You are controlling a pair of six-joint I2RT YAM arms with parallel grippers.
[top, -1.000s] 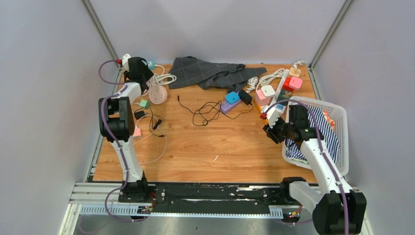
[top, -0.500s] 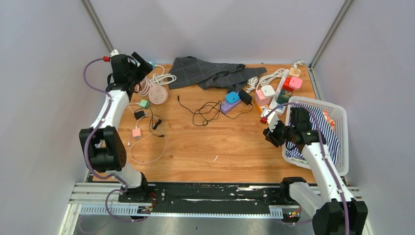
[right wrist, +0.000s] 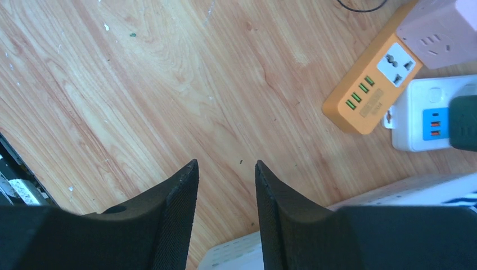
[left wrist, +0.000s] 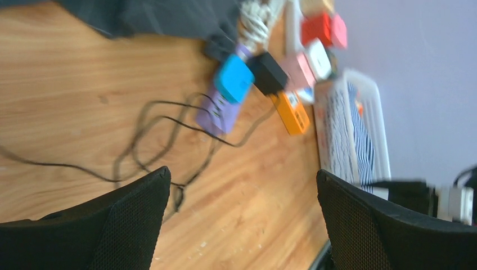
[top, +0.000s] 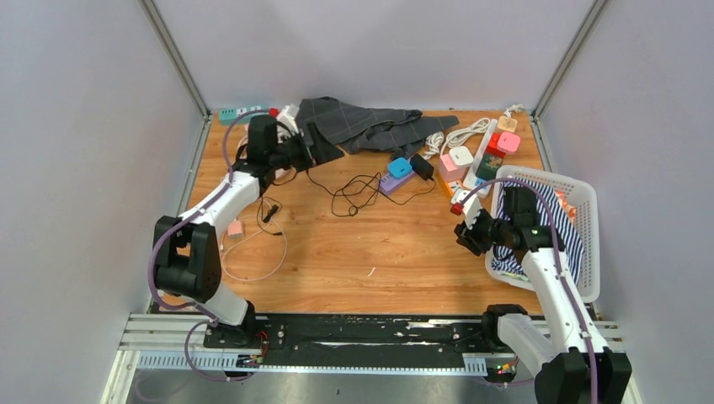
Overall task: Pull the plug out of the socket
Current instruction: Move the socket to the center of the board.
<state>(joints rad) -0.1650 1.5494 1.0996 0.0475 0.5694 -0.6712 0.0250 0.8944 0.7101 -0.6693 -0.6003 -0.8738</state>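
Black square plug (left wrist: 267,72) is best pinched squarely by the wide-open, empty left gripper (left wrist: 242,175), with the purple plastic socket strip (left wrist: 216,112) pinned by the part-open, empty right gripper (right wrist: 226,164).

L arm (top: 229,192) & R arm (top: 551,282): white links, black joints, purple cables (top: 188,358), red connectors (top: 455,209), black mesh-textured fingers (right wrist: 174,219).
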